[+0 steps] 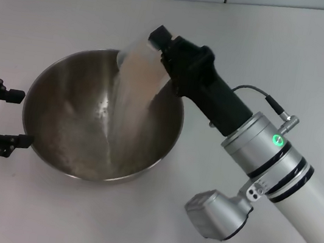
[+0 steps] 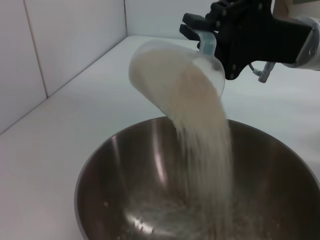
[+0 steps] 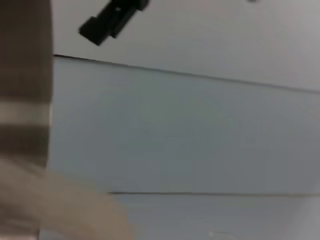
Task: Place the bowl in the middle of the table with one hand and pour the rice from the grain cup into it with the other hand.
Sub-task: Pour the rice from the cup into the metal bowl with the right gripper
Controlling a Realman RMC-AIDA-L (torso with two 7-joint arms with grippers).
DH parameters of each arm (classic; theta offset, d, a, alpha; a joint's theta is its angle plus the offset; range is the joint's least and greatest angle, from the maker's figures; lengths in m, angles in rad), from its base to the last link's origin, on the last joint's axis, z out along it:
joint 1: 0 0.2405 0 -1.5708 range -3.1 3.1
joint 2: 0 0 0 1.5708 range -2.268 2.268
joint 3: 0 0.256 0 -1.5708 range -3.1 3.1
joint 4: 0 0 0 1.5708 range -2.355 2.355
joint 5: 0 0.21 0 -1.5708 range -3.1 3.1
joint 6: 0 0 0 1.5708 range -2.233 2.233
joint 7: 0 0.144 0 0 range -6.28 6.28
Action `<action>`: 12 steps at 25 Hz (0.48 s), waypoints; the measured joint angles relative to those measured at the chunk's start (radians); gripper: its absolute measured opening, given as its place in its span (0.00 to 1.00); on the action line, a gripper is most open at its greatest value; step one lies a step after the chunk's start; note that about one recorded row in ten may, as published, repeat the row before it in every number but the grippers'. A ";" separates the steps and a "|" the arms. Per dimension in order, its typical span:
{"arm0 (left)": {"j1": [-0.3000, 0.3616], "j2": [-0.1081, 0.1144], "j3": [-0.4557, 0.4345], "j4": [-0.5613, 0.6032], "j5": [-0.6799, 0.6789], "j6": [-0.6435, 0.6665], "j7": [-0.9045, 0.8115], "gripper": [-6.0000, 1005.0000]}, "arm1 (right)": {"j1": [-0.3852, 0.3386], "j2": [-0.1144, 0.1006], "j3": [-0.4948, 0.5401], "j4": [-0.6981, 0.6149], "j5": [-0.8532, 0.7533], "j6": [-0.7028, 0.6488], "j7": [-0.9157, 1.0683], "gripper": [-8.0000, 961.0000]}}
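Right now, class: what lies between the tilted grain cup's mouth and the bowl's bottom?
A falling stream of rice joins the grain cup to the bowl, clearest in the left wrist view.

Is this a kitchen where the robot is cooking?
Probably a test bench, not a kitchen: only a plain white table by tiled walls, where the right gripper tips the grain cup, pouring rice into the bowl.

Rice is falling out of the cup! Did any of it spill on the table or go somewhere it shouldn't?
Nothing stands out. The right gripper tips the grain cup over the bowl, and the rice streams inside it. No grains show on the table. The left gripper sits open beside the bowl's rim.
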 joint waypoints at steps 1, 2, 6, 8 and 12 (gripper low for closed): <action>0.000 0.000 0.000 0.000 0.000 0.000 0.000 0.83 | -0.002 0.000 0.007 0.003 -0.016 0.005 -0.033 0.04; 0.000 0.000 0.000 0.001 0.000 0.000 0.000 0.83 | -0.007 0.000 0.015 0.011 -0.039 0.021 -0.125 0.04; -0.002 0.000 0.000 0.002 0.000 0.000 0.000 0.83 | -0.007 0.000 0.024 0.041 -0.047 0.049 -0.285 0.04; -0.003 0.000 0.000 0.002 0.000 0.000 0.000 0.83 | -0.004 -0.001 0.028 0.058 -0.053 0.067 -0.378 0.04; -0.005 0.000 0.000 0.003 0.000 0.000 0.000 0.83 | 0.006 -0.001 0.033 0.076 -0.065 0.111 -0.556 0.04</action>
